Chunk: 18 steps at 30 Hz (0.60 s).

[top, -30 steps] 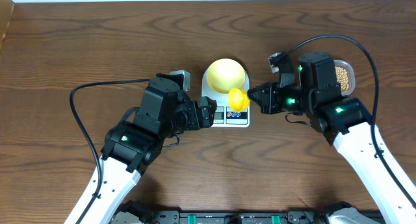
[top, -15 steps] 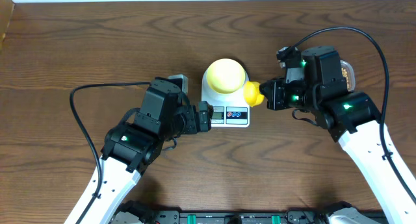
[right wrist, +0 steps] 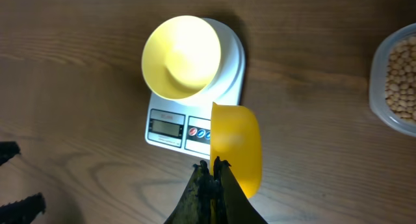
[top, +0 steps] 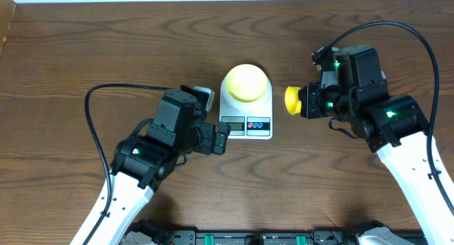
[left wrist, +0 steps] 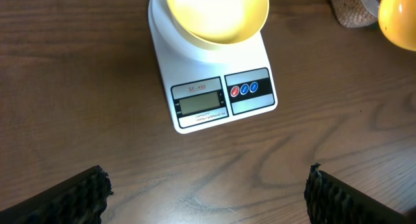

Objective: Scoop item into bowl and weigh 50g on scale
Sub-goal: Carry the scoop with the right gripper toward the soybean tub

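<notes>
The pale yellow bowl (top: 245, 83) sits on the white scale (top: 247, 124); in the right wrist view the bowl (right wrist: 182, 55) looks empty. My right gripper (top: 306, 103) is shut on the rim of a bright yellow scoop (top: 293, 99), held on edge just right of the scale (right wrist: 195, 130). The tan beans (right wrist: 402, 71) lie in a clear tub at the right edge of the right wrist view; the arm hides them from overhead. My left gripper (top: 224, 137) stands open and empty over bare wood, just left of the scale's (left wrist: 221, 97) display.
A clear tub (left wrist: 351, 3) of beans shows at the top right of the left wrist view, right of the bowl (left wrist: 218, 13). Cables loop off both arms. Wood tabletop lies all around the scale.
My right gripper has carried the scoop rightward, from over the scale's front corner to beside it. The left gripper has drawn back slightly from the scale and opened a little wider.
</notes>
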{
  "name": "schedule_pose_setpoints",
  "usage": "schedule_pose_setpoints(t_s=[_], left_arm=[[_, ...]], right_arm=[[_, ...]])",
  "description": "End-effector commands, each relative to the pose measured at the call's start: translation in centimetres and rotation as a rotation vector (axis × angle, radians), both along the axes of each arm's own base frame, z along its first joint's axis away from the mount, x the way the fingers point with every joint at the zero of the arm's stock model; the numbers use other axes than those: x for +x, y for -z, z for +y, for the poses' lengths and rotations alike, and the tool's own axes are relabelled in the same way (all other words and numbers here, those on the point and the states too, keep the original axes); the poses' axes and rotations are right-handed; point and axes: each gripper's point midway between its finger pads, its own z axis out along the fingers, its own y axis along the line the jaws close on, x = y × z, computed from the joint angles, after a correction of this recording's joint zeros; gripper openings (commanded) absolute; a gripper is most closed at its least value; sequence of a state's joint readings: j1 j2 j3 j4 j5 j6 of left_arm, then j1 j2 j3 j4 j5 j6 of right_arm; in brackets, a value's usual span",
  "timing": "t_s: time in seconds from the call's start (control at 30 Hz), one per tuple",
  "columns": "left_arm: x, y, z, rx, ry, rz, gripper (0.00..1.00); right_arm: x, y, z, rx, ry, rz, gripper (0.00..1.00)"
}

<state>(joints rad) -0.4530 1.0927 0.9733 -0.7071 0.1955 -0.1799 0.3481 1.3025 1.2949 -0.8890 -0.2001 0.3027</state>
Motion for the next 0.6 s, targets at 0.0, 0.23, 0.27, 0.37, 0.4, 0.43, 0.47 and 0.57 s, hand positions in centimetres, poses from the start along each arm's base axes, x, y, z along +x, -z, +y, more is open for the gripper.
schedule_pose_setpoints(t_s=[0.0,0.23,0.27,0.37,0.4,0.43,0.47,0.57], left_arm=[[0.05,0.20,0.40,0.027,0.010,-0.011,0.98],[0.04,0.20,0.40,0.058,0.061,-0.035,0.98],[0.04,0.21,0.40,0.065,0.072,-0.040,0.98],[-0.03,0.26,0.44,0.071,0.079,-0.040,0.98],[-0.09,0.31,0.46,0.072,0.079,-0.037,0.98],[-0.21,0.41,0.52,0.075,0.079,-0.031,0.98],[-0.30,0.49,0.57,0.077,0.079,-0.026,0.98],[-0.51,0.66,0.67,0.082,0.080,-0.015,0.98]], right_arm=[[0.56,-0.73,-0.57,-0.027,0.017,-0.034,0.01],[0.71,-0.81,-0.62,-0.029,0.021,-0.042,0.01],[0.78,-0.86,-0.63,-0.029,0.022,-0.045,0.01],[1.07,-1.10,-0.59,-0.027,0.025,-0.060,0.01],[1.17,-1.19,-0.56,-0.025,0.025,-0.066,0.01],[1.23,-1.25,-0.53,-0.023,0.025,-0.069,0.01],[1.30,-1.31,-0.50,-0.021,0.025,-0.072,0.01],[1.38,-1.39,-0.48,-0.020,0.025,-0.077,0.01]])
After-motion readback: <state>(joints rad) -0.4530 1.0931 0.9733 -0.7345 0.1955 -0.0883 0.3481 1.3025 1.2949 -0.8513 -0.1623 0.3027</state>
